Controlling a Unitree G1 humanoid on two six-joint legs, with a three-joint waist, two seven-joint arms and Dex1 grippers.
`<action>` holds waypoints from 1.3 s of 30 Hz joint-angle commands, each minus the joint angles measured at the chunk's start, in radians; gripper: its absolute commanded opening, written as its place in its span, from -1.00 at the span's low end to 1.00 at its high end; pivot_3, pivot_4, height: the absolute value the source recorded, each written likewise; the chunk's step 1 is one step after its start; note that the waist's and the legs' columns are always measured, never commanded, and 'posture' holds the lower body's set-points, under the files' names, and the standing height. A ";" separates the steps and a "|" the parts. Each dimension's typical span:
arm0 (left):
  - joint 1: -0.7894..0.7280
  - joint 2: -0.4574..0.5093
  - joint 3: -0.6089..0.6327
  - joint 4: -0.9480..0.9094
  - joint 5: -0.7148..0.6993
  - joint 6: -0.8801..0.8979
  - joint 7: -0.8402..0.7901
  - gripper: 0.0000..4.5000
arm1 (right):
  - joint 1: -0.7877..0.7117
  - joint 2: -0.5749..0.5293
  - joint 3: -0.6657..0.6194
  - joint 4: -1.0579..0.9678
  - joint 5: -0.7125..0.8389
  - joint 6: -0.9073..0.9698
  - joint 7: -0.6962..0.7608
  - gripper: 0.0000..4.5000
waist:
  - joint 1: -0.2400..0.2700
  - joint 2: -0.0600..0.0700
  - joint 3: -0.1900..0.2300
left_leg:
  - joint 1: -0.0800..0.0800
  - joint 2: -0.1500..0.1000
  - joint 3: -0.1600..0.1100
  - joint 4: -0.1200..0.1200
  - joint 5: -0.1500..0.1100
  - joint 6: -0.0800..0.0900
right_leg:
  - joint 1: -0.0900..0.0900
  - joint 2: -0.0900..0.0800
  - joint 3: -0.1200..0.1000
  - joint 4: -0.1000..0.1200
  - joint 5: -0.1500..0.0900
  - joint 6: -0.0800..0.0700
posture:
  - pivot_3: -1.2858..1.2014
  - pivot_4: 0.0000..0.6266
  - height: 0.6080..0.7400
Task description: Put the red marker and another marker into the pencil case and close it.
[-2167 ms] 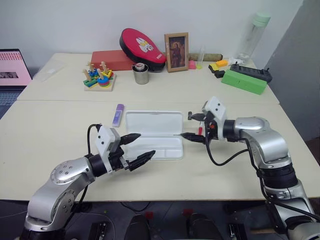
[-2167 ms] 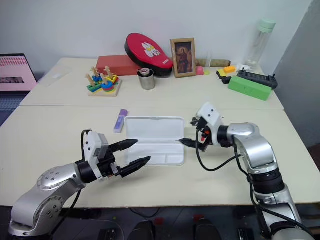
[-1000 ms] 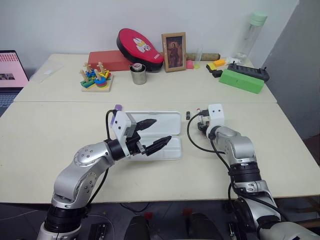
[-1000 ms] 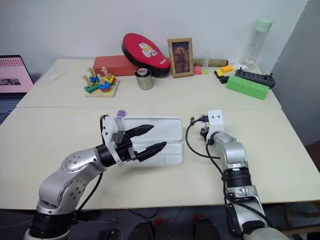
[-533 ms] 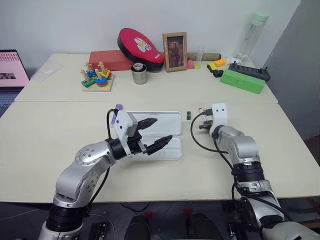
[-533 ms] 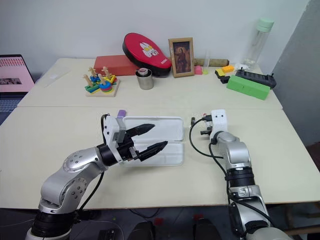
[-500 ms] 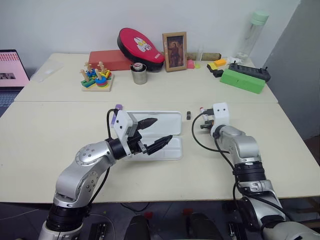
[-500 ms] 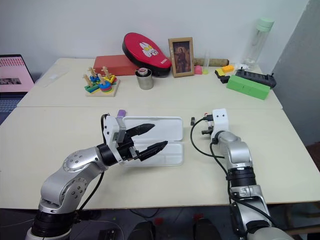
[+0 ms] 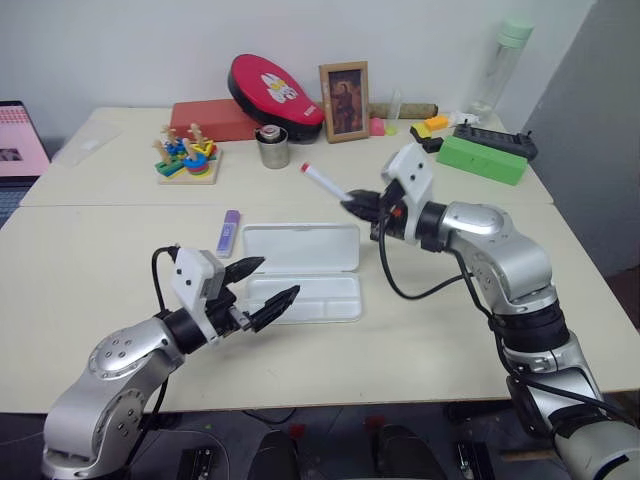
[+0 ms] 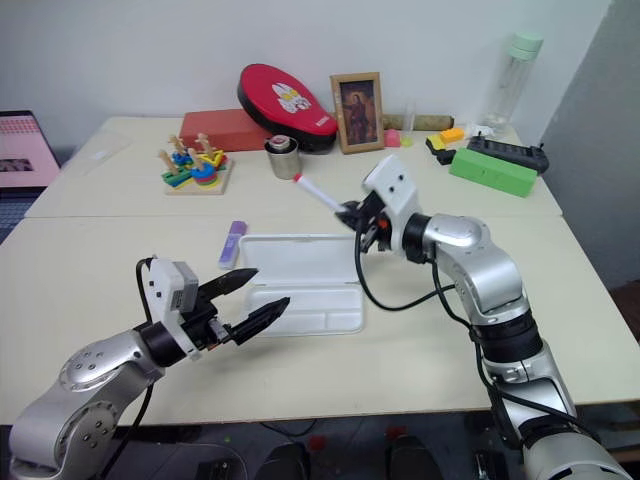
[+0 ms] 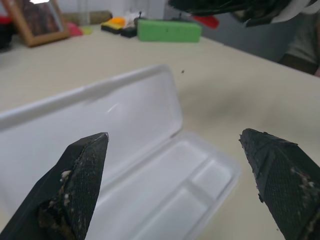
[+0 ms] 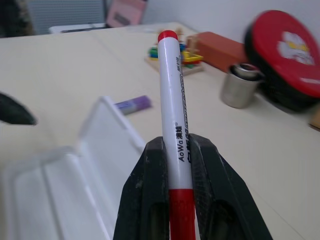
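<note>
the right end effector (image 9: 356, 207) is raised above the tabletop (image 9: 100, 250), clamped on the red marker (image 9: 325, 183). the marker's white barrel slants up and away toward the robot's left, its red end uppermost; in the right wrist view the two black fingers (image 12: 145, 190) press the barrel (image 12: 172, 105) from both sides just above the red cap. the marker is held in the air beyond the far right corner of the pencil case (image 9: 300, 270), clear of it.

the pencil case lies open on the tabletop, its lid flat on the far side and its divided tray on the near side. the tray looks empty as far as the head views and the left wrist view (image 11: 165, 185) show.

the purple marker (image 9: 229, 231) lies on the tabletop just beside the far left corner of the case, apart from both end effectors.

the left end effector (image 9: 264, 287) hovers at the near left edge of the case with its fingers spread wide, holding nothing; its tips (image 11: 82, 180) frame the open tray.

a red oval pouch (image 9: 275, 88), a framed picture (image 9: 342, 88), a metal cup (image 9: 271, 148) and a green box (image 9: 486, 158) stand along the far edge of the tabletop.
</note>
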 commanded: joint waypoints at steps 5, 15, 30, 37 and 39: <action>0.232 -0.006 0.155 -0.086 -0.016 -0.037 -0.003 1.00 | -0.015 0.010 0.267 0.068 -0.124 -0.144 0.116 -0.88 | 0.001 -0.001 0.000 | 0.001 0.001 0.000 0.001 0.000 0.000 | -0.004 0.000 0.000 -0.001 -0.002 -0.001 | 0.03 -0.52 1.00; 0.244 -0.026 0.140 -0.113 -0.016 -0.052 0.039 1.00 | -0.116 0.135 0.333 0.492 -0.260 -0.409 0.153 -0.88 | 0.003 -0.002 0.000 | 0.002 0.001 0.001 0.003 0.001 -0.001 | -0.004 0.000 0.000 0.000 0.000 0.000 | 0.03 -0.52 1.00; 0.189 -0.016 0.111 -0.120 -0.030 -0.025 0.075 1.00 | -0.158 0.180 0.274 0.657 -0.307 -0.543 0.239 -0.32 | 0.000 -0.001 0.000 | 0.001 0.001 0.001 0.000 0.000 -0.001 | -0.002 0.000 0.000 0.001 0.000 0.000 | 0.03 -0.52 1.00; 0.097 -0.022 0.131 -0.054 -0.033 0.005 0.142 1.00 | -0.150 0.183 0.208 0.531 -0.253 -0.474 0.278 0.37 | 0.003 -0.001 0.001 | 0.000 0.001 0.001 0.000 0.000 -0.001 | -0.002 0.000 0.000 0.001 0.000 0.000 | 0.03 -0.52 1.00; 0.063 -0.023 0.141 -0.037 -0.032 0.015 0.170 1.00 | -0.143 0.182 0.185 0.472 -0.221 -0.432 0.296 0.57 | 0.004 -0.001 0.001 | 0.000 0.001 0.000 0.000 0.000 -0.001 | -0.002 0.000 -0.001 0.002 0.000 0.000 | 0.03 -0.52 1.00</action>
